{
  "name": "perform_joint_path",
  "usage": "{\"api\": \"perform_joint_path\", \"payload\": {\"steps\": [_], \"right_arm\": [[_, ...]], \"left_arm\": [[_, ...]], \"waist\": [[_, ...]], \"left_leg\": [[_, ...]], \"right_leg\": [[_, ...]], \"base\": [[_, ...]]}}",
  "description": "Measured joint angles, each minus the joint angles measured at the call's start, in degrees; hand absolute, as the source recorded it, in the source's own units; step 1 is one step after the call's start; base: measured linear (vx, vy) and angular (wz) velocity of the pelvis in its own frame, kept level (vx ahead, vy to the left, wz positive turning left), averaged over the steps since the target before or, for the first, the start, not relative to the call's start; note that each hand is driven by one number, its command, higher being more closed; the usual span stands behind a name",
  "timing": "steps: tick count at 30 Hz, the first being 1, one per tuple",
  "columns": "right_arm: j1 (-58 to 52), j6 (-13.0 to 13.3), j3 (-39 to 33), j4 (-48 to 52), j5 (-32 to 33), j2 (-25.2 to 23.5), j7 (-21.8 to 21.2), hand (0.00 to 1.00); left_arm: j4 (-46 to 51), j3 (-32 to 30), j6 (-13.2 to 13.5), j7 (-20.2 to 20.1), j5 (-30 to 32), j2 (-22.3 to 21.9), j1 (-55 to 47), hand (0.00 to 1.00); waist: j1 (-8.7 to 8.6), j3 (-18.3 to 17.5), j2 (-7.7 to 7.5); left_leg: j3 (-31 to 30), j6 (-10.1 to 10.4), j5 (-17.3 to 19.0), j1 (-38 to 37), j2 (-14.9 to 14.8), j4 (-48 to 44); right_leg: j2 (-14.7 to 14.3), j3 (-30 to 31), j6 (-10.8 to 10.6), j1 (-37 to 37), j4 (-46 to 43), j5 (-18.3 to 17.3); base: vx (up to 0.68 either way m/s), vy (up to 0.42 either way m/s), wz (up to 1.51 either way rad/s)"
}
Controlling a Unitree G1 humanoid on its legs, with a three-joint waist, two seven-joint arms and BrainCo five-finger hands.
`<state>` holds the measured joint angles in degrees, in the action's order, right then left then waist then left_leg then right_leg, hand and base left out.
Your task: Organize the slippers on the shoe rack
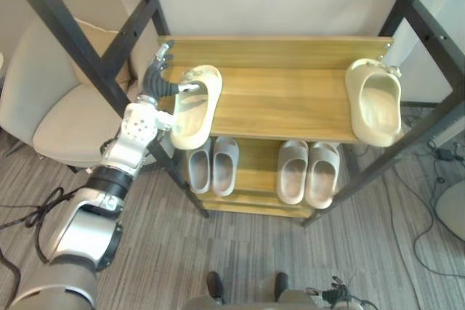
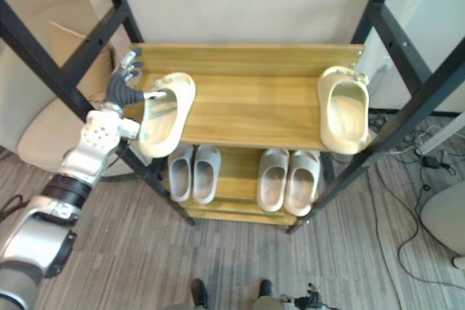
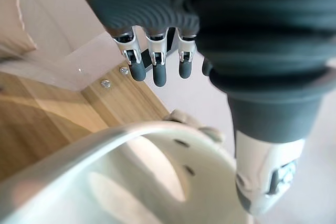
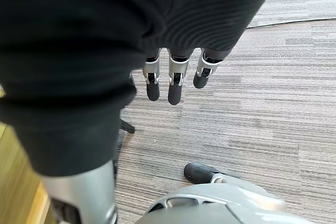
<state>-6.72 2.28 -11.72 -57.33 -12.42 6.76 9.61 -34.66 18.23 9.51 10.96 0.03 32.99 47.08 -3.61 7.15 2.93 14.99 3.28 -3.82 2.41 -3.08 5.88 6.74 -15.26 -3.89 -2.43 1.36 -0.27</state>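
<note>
- Resting against one cream slipper (image 1: 195, 107) at the left end of the shoe rack (image 1: 283, 99) top shelf, the left hand (image 1: 154, 83) has its fingers straight and released, thumb touching the slipper's side.
- A second cream slipper (image 1: 375, 103) lies at the shelf's right end, upper right of the frame.
- A grey pair (image 1: 212, 165) and a beige pair (image 1: 308, 172) sit on the lower shelf.
- The right hand (image 4: 176, 85) hangs over the carpet (image 4: 262, 103), fingers relaxed.

Left cream foam slipper (image 1: 195, 107) and right cream foam slipper (image 1: 374, 99) lie at opposite ends of the top shelf of the wooden shoe rack (image 1: 290, 103).
</note>
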Motion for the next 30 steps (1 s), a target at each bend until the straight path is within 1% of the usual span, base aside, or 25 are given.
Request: {"api": "perform_joint_path", "payload": {"steps": [6, 7, 8, 10, 12, 14, 17, 21, 26, 30], "right_arm": [[0.03, 0.06, -0.55, 0.12, 0.02, -0.06, 0.03, 0.0], [0.03, 0.08, -0.71, 0.11, 0.04, -0.09, 0.04, 0.0], [0.04, 0.09, -0.78, 0.11, 0.04, -0.11, 0.04, 0.0], [0.06, 0.38, -1.24, 0.13, 0.08, -0.26, 0.09, 0.0], [0.07, 0.49, -1.32, 0.17, 0.09, -0.29, 0.1, 0.0], [0.2, 0.57, -1.48, 0.21, 0.13, -0.34, 0.13, 0.0], [0.29, 0.57, -1.63, 0.23, 0.14, -0.45, 0.16, 0.0], [0.32, 0.52, -1.74, 0.22, 1.22, -0.59, 0.29, 0.0], [0.34, 0.48, -2.24, 0.22, 1.26, -1.21, 0.38, 0.0], [0.39, 0.44, -3.41, 0.23, 1.28, -1.64, 0.46, 0.0]], "left_arm": [[-2.11, 0.75, -0.45, 0.21, 6.69, 0.0, 1.0, 0.0], [-2.29, 0.84, -1.19, 0.34, 8.47, -0.01, 1.12, 0.0], [-2.41, 0.85, -1.28, 0.4, 8.88, -0.02, 1.16, 1.0], [-3.98, 0.92, -1.58, 1.39, 11.25, -0.12, 1.84, 1.0], [-4.56, 0.92, -1.69, 1.4, 11.36, -0.14, 2.22, 1.0], [-5.74, 0.91, -2.6, 1.65, 11.67, -0.38, 3.48, 1.0], [-6.8, 0.67, -3.03, 2.87, 11.66, -0.79, 4.52, 1.0], [-8.33, -0.65, -3.8, 3.8, 11.25, -1.86, 5.55, 1.0], [-8.82, -1.35, -3.9, 4.18, 10.54, -2.67, 5.76, 1.0], [-9.53, -1.46, -4.11, 4.94, 8.12, -3.89, 6.32, 1.0]], "waist": [[-0.05, 0.15, 0.17], [-0.04, 0.18, 0.19], [-0.05, 0.18, 0.19], [-0.06, 0.35, 0.21], [-0.06, 0.49, 0.21], [-0.06, 1.05, 0.17], [-0.06, 1.2, 0.16], [-0.15, 1.22, 0.14], [-0.16, 1.23, 0.14], [-0.28, 1.23, 0.14]], "left_leg": [[0.0, 0.14, -0.15, 0.62, -0.18, 0.0], [0.02, 0.14, -0.21, 0.63, -0.25, 0.0], [0.03, 0.15, -0.21, 0.63, -0.27, 0.0], [0.1, 0.29, -0.35, 0.63, -0.45, 0.01], [0.14, 0.34, -0.4, 0.63, -0.51, 0.01], [0.21, 0.44, -0.47, 0.64, -0.6, 0.02], [0.23, 0.56, -0.54, 1.12, -0.63, 0.02], [0.22, 0.82, -0.76, 1.48, -0.66, 0.03], [0.23, 0.83, -0.78, 1.49, -0.61, 0.02], [0.28, 0.54, -0.99, 1.49, -0.48, 0.02]], "right_leg": [[-0.14, 0.08, 0.07, -0.7, -0.16, 0.07], [-0.23, 0.13, 0.13, -0.73, -0.16, 0.12], [-0.25, 0.15, 0.14, -0.73, -0.16, 0.12], [-0.42, 0.27, 0.28, -0.81, -0.16, 0.23], [-0.48, 0.36, 0.33, -0.84, -0.16, 0.3], [-0.57, 0.61, 0.42, -0.92, -0.15, 0.52], [-0.61, 0.81, 0.56, -1.44, -0.17, 0.73], [-0.64, 0.89, 0.55, -1.76, -0.04, 1.1], [-0.62, 0.92, 0.38, -1.69, 0.13, 1.3], [-0.57, 0.99, 0.22, -1.56, 0.37, 1.82]], "base": [[0.0, 0.0, 0.0], [0.0, 0.0, 0.0], [0.0, 0.0, 0.0], [0.0, 0.0, 0.0], [0.0, 0.0, 0.0], [-0.01, 0.001, -0.03], [0.0, 0.0, 0.0], [0.0, 0.0, 0.0], [0.02, 0.003, 0.0], [0.03, 0.006, 0.0]]}}
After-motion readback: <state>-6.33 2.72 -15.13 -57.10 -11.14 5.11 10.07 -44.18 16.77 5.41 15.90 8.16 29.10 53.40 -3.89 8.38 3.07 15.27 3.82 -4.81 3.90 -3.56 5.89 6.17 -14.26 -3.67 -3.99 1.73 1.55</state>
